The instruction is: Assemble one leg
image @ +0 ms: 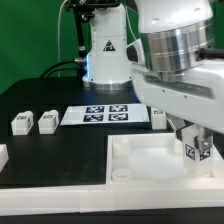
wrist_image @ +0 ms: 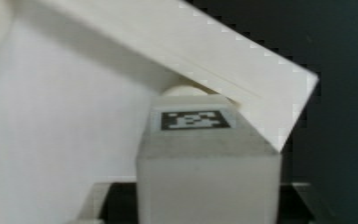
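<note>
My gripper (image: 197, 157) is shut on one leg (image: 197, 150), a white post with a black-and-white tag. I hold it upright over the corner of the large white panel (image: 150, 160) at the exterior view's right. In the wrist view the leg (wrist_image: 202, 160) fills the middle between my dark fingers (wrist_image: 115, 202), tag facing the camera, its far end at the panel's corner (wrist_image: 247, 70). I cannot tell whether the leg touches the panel. Two loose legs (image: 22, 123) (image: 47, 122) lie at the exterior view's left. Another leg (image: 158, 117) lies behind my arm.
The marker board (image: 105, 114) lies in the middle of the black table, in front of the robot base (image: 105, 60). A low white wall (image: 50, 188) runs along the front, left of the panel. A round socket (image: 122, 173) shows in the panel's near left corner.
</note>
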{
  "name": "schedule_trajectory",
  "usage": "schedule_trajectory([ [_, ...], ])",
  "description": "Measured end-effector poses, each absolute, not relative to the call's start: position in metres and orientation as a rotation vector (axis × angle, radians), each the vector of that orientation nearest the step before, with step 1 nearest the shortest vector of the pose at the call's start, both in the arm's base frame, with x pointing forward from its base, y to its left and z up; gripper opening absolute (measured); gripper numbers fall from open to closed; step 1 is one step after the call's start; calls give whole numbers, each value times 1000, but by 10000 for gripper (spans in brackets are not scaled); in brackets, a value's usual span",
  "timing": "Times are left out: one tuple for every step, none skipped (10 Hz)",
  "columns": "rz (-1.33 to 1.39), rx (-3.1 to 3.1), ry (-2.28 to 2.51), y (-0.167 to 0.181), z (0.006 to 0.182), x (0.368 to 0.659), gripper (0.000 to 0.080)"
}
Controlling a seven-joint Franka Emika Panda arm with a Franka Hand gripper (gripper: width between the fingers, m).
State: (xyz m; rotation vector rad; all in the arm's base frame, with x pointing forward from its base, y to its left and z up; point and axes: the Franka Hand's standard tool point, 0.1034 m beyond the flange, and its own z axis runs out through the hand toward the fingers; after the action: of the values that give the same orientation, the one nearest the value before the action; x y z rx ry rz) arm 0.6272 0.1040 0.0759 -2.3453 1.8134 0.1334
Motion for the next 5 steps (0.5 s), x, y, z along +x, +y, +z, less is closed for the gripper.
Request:
schedule_trajectory([
  [141, -2166, 1995, 107, 76, 625, 294],
  [167, -2024, 2129, 109, 76, 624, 294],
  [179, -1954, 2194, 109, 76, 624, 294],
  [171, -2017, 2134, 109, 75, 624, 294],
  [166, -2060, 2090, 109, 75, 624, 457],
])
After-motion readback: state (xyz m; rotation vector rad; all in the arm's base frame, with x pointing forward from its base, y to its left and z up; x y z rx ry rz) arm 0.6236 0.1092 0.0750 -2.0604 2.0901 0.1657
